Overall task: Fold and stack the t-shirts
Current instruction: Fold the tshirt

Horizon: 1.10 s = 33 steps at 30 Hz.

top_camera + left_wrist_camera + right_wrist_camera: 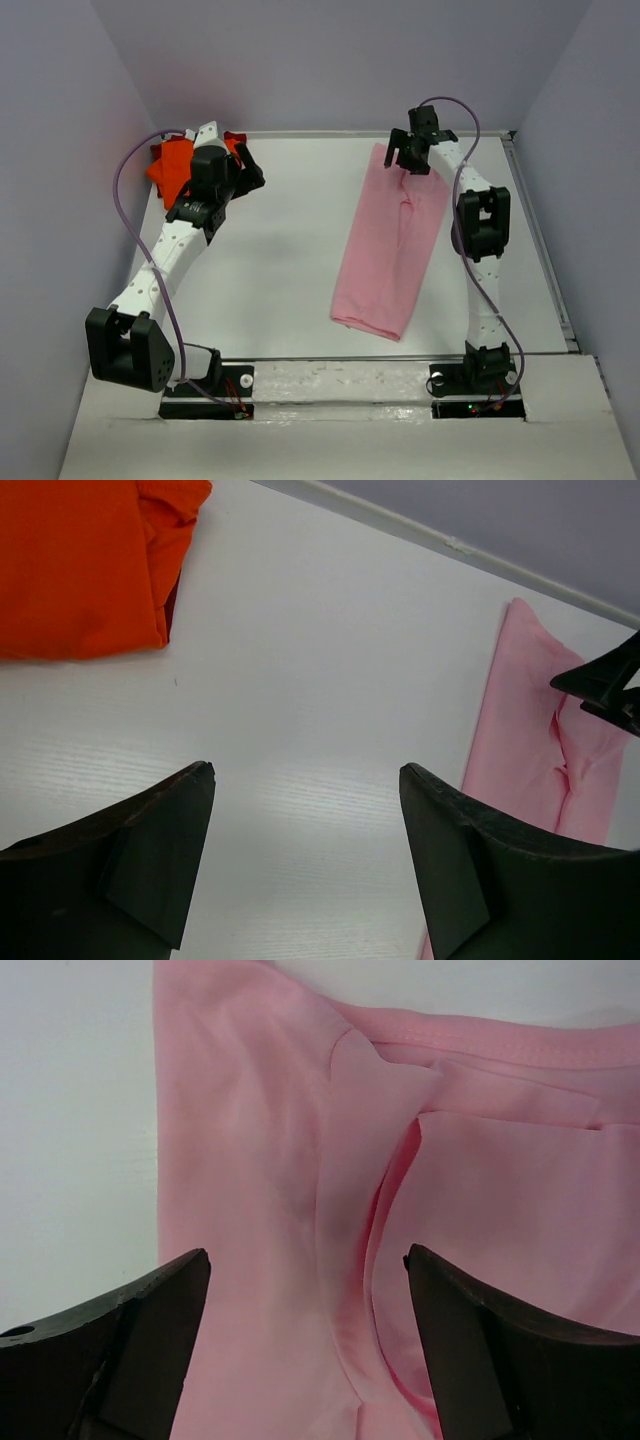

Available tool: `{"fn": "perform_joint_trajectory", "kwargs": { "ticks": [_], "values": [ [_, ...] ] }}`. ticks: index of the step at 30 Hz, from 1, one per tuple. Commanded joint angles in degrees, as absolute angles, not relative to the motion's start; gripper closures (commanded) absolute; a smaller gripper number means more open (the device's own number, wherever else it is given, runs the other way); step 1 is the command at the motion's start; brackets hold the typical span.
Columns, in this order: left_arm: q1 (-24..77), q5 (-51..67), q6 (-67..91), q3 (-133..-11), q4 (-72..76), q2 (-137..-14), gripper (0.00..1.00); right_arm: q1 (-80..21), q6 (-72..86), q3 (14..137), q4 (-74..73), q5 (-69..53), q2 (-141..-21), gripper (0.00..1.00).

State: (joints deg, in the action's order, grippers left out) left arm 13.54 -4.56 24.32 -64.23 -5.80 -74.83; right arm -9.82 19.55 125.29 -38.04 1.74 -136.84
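pink t-shirt (260,1160) is soft matt cloth, hem stitching showing; orange t-shirt (80,570), same smooth knit. counter (280,250) looks white, smooth, slightly glossy. left claw (305,770) and right claw (308,1252): matt black plastic.
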Motion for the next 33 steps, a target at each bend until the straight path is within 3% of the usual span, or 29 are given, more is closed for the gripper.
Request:
{"fn": "perform_joint_trajectory", "kwargs": {
  "ticks": [1, 9, 22, 33],
  "values": [
    [13.8, -4.13, 24.17, -64.07, -4.04, -74.18, 0.16, -10.11, 20.65, 130.24, -36.91, -4.03, -141.67, 0.15],
    [13.8, -5.45, 23.64, -64.07, -4.22, -73.92, 0.16, -10.11, 22.5, 134.91, -36.48, -9.83, -146.07, 0.14],
    [13.71, -4.92, 23.56, -64.34, -4.31, -74.27, 0.16, -11.34, 29.17, 139.48, -28.04, -35.93, -154.16, 0.17],
    [13.8, -4.13, 23.64, -64.16, -4.13, -74.71, 0.16, -13.54, 27.6, 145.01, -26.01, -38.76, -155.22, 0.17]
  ]
}}
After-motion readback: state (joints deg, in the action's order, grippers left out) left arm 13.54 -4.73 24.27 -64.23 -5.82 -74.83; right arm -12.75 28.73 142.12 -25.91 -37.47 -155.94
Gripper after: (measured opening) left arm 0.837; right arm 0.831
